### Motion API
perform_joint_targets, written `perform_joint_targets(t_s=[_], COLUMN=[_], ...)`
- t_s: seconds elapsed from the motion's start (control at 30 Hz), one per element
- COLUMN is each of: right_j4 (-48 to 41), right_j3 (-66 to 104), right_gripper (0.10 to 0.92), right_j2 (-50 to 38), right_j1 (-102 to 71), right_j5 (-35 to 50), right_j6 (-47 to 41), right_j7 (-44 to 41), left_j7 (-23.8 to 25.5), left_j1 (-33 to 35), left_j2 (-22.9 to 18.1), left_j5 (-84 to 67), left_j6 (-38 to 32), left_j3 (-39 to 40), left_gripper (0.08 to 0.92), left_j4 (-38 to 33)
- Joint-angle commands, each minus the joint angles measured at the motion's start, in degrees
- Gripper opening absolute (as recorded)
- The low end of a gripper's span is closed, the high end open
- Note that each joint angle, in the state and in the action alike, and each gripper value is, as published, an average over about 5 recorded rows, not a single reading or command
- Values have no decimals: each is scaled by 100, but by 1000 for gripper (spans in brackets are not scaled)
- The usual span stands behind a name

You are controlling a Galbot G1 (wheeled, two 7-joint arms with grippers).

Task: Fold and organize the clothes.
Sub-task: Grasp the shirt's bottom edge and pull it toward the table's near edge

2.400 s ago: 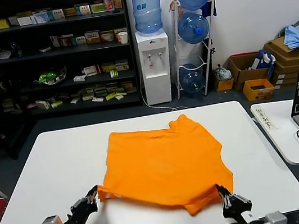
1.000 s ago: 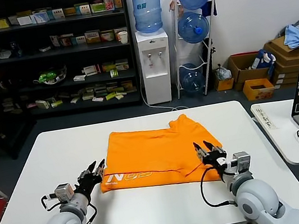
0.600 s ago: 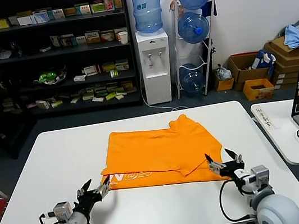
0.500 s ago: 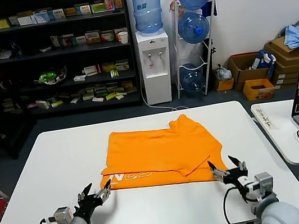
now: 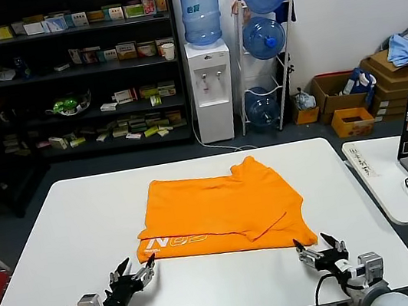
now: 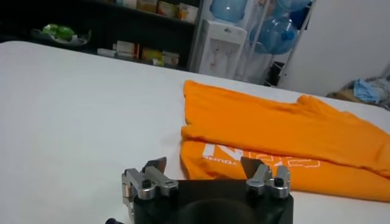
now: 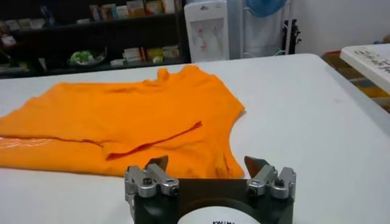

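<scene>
Bright orange short-sleeved soft-fabric T-shirt (image 5: 221, 211) lies mid white rectangular table (image 5: 75, 220), near hem folded over, pale lettering (image 5: 178, 242) showing along near strip. My left gripper (image 5: 133, 276) at shirt's 7 o'clock, jaws spread, holding nothing, clear of cloth. My right gripper (image 5: 318, 248) at shirt's 5 o'clock, jaws spread, empty, just off hem corner.

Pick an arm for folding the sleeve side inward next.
Right, probably. The right hand, open, sits just off the bright orange fabric T-shirt beside its sleeve and loose flap; the left hand faces the lettered edge.
</scene>
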Motion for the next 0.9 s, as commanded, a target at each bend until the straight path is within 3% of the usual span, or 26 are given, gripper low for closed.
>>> perform_joint_targets(t_s=[0.03,0.4,0.6,0.9], right_j4=[-52,-204,-284,-220], right_j3=[78,-227,-299,-272], right_gripper=[823,808,664,404], right_j2=[22,94,85,52], right_j1=[2,439,490,442], right_j5=[103,76,70,86], right_j6=[-12,-100,-146,-150], right_j7=[-69,-9,30,100], left_j7=[103,67,53,44], left_j1=[-191,-338,-330,-321], left_j2=[-62,-44,-57,-71], left_j5=[89,35,-31,-119], left_j6=[-56,-44,-42,-33], left_j3=[5,69,135,198], left_gripper=[823,823,769,510], left_j4=[275,382,377,417])
